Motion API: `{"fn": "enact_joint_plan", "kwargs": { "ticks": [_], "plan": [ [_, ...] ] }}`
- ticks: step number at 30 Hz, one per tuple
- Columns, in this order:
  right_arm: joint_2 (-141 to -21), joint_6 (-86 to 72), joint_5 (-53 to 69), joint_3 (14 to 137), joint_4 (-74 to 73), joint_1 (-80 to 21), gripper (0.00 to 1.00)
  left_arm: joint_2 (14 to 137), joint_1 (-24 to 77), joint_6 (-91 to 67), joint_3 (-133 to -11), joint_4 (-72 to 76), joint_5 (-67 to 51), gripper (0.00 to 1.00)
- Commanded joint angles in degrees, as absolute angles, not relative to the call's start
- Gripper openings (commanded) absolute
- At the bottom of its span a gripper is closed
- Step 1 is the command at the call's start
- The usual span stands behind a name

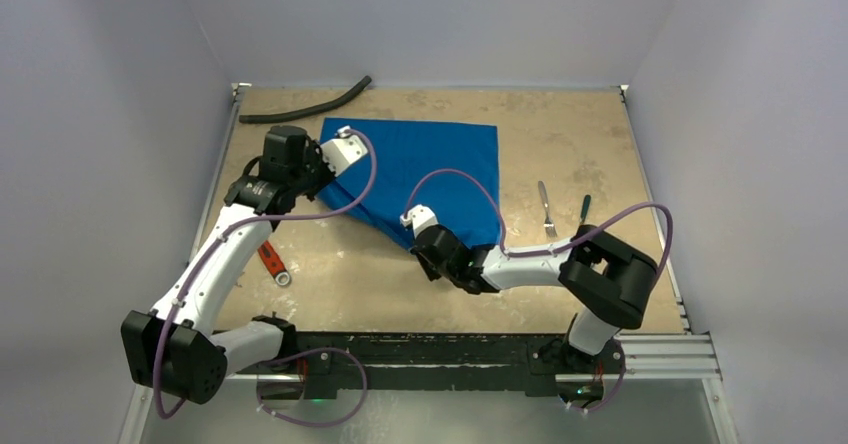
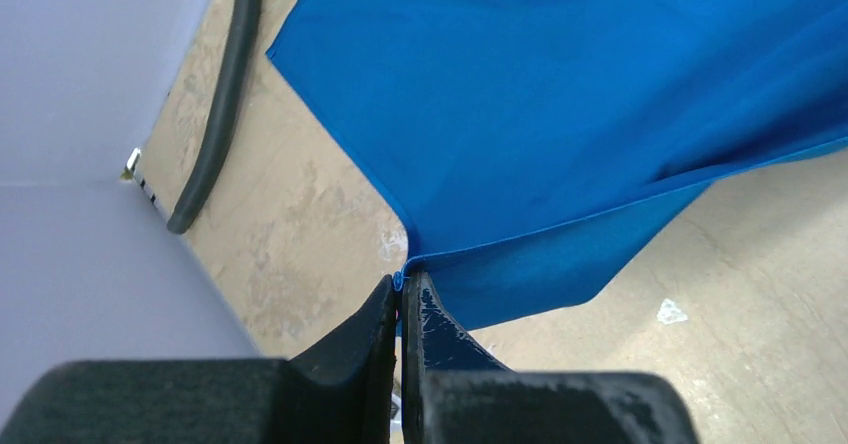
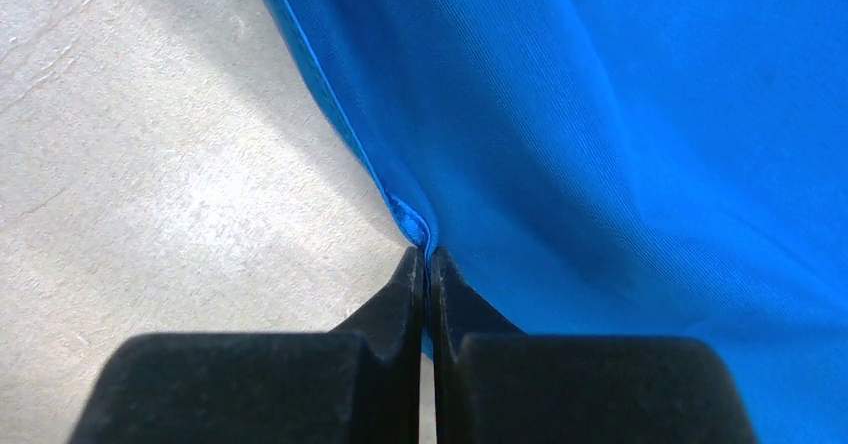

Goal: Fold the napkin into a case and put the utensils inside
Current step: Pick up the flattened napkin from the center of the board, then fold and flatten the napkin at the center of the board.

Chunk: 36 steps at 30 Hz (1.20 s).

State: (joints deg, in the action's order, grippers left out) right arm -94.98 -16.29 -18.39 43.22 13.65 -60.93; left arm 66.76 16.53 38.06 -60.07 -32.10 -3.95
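Right gripper [image 3: 427, 264] and left gripper [image 2: 401, 299] clamp the napkin [image 1: 430, 164] at 6 and 9 o'clock: first fold, apparently needing a joint lift toward 2 o'clock.

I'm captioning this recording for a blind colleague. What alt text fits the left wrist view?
The left tool, closed, pinches the hem of a bright blue napkin. The cloth spreads over a tan table; a black hose lies by the wall.
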Motion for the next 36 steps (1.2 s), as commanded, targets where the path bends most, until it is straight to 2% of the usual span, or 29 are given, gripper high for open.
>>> {"fn": "enact_joint_plan", "kwargs": {
  "ticks": [1, 8, 15, 24, 28, 31, 36],
  "plan": [
    [-93.2, -16.1, -18.0, 44.7, 9.3, -61.8, 0.0, 66.7, 13.4, 36.7, -61.2, -29.6, -3.8, 0.0],
    [-83.6, -15.9, -11.7, 44.8, 1.8, -62.0, 0.0, 63.1, 13.2, 37.9, -61.1, -40.1, -12.8, 0.0],
    [-75.0, -17.2, -3.2, 46.3, -9.9, -62.0, 0.0, 56.3, 13.2, 43.1, -59.6, -53.2, -15.5, 0.0],
    [-70.2, -18.3, 5.2, 53.7, -26.7, -62.0, 0.0, 48.0, 13.2, 51.6, -60.2, -69.2, -20.7, 0.0],
    [-69.7, -17.1, 6.3, 57.0, -29.8, -62.0, 0.0, 46.8, 13.2, 50.7, -58.8, -68.2, -21.0, 0.0],
    [-72.7, -15.1, 1.2, 59.2, -30.0, -61.5, 0.0, 47.1, 13.2, 45.8, -58.8, -62.2, -20.0, 0.0],
    [-80.2, -9.7, -3.0, 63.6, -26.6, -56.3, 0.0, 49.1, 13.2, 35.6, -55.3, -40.9, -6.0, 0.0]
  ]
}}
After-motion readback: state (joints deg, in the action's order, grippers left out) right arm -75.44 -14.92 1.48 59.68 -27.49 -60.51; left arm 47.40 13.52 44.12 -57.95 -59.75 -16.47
